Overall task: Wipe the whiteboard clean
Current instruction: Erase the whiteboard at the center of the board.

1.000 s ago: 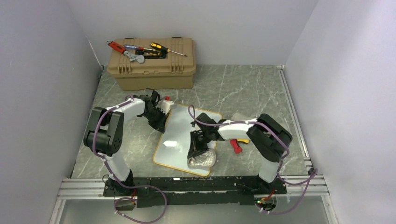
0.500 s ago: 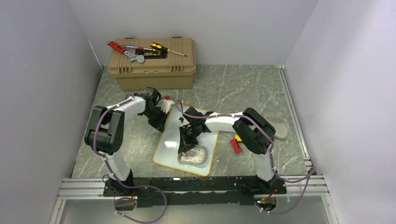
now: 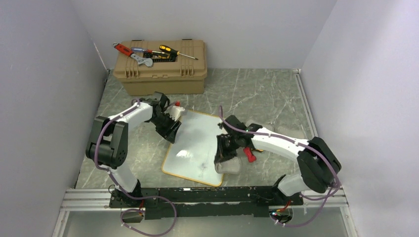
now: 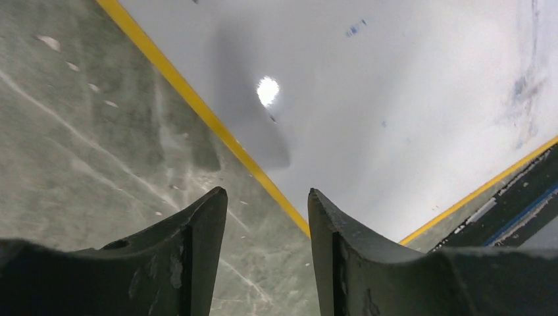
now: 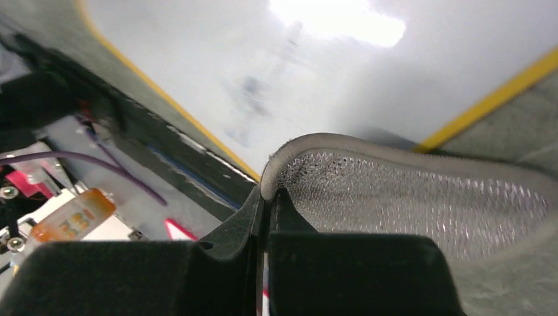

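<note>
Where the green-grey marbled table (image 3: 267,94) lies between the two arms, the flat white whiteboard (image 3: 195,143) with its thin orange-yellow frame rests face up. Its long axis runs from the near edge toward the far wall, the far end leaning a little right. Faint blue smudges (image 4: 526,85) mark its glossy face. The left gripper (image 4: 266,217) hangs over the board's left long edge, fingers spread with nothing between them. The right gripper (image 5: 268,197) is pinched on a grey mesh cloth (image 5: 408,191) held up over the board's right edge beside its near corner. A tan plastic toolbox (image 3: 160,74) stands well beyond.
</note>
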Available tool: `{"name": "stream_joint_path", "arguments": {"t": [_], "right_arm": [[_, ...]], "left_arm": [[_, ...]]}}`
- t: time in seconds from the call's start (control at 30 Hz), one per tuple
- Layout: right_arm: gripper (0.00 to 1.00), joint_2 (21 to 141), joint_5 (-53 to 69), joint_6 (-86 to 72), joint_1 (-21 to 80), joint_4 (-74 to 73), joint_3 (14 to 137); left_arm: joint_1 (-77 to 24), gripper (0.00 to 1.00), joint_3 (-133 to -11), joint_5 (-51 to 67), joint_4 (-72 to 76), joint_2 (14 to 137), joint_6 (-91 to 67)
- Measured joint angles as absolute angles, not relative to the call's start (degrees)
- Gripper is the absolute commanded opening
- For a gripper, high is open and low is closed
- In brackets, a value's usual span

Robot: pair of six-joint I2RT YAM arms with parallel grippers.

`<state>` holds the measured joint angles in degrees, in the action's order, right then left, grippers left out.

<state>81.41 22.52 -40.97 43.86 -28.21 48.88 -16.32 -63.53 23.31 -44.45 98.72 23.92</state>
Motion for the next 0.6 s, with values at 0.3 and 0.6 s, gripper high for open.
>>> {"name": "stream_joint_path", "arguments": {"t": [0.3, 0.6], "right_arm": [[0.00, 92.82, 22.17, -44.47, 48.77, -26.83, 46.85], [0.00, 100.07, 24.91, -49.34, 49.56, -25.28, 52.36]], "left_arm": [[-18.59, 0.39, -58.63, 24.16, -43.44, 98.56, 25.47], [-19.38, 0.08, -60.20, 19.79, -43.99, 100.73, 25.58]]}}
